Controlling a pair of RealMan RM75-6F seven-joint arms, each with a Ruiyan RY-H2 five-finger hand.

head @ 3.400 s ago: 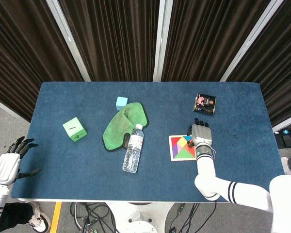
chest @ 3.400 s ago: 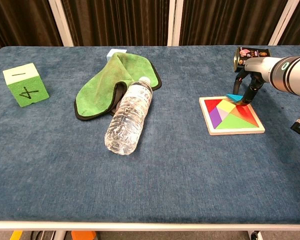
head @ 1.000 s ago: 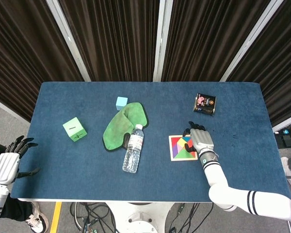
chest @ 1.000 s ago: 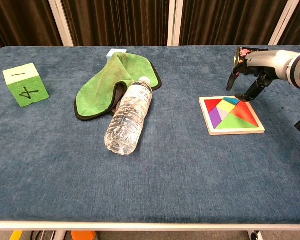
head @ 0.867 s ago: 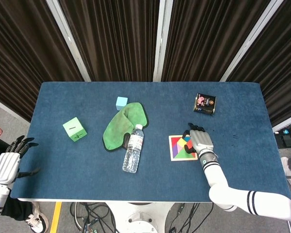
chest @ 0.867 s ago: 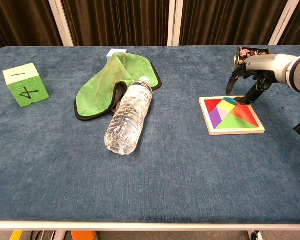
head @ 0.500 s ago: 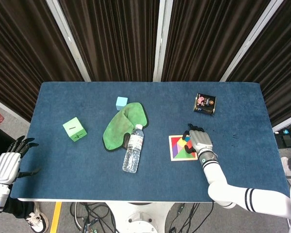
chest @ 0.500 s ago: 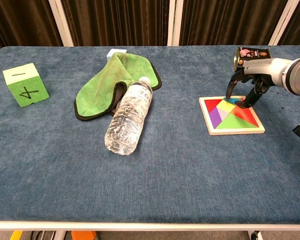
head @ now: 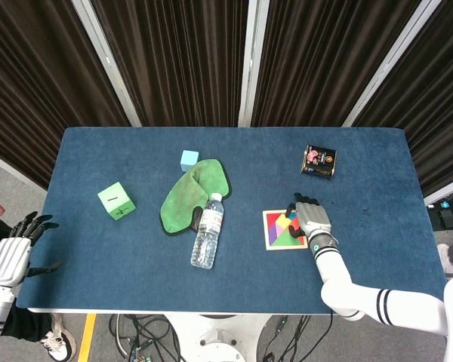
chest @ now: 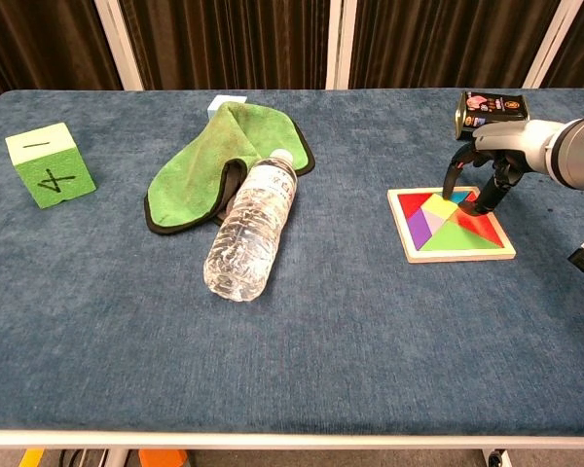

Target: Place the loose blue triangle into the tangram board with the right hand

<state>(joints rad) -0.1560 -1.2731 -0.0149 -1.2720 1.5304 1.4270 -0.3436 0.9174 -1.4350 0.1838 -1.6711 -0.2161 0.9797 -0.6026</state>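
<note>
Blue triangle (chest: 461, 197) down at far edge of board (chest: 451, 226), right hand (chest: 485, 173) fingertips pressing on it, nothing gripped; seating step by the look, next likely lift clear once flush; left hand (head: 12, 255) idle off-table, fingers spread.

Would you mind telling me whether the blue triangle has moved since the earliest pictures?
Yes. The blue triangle has moved from the board's far edge into its far corner, under the right hand.
</note>
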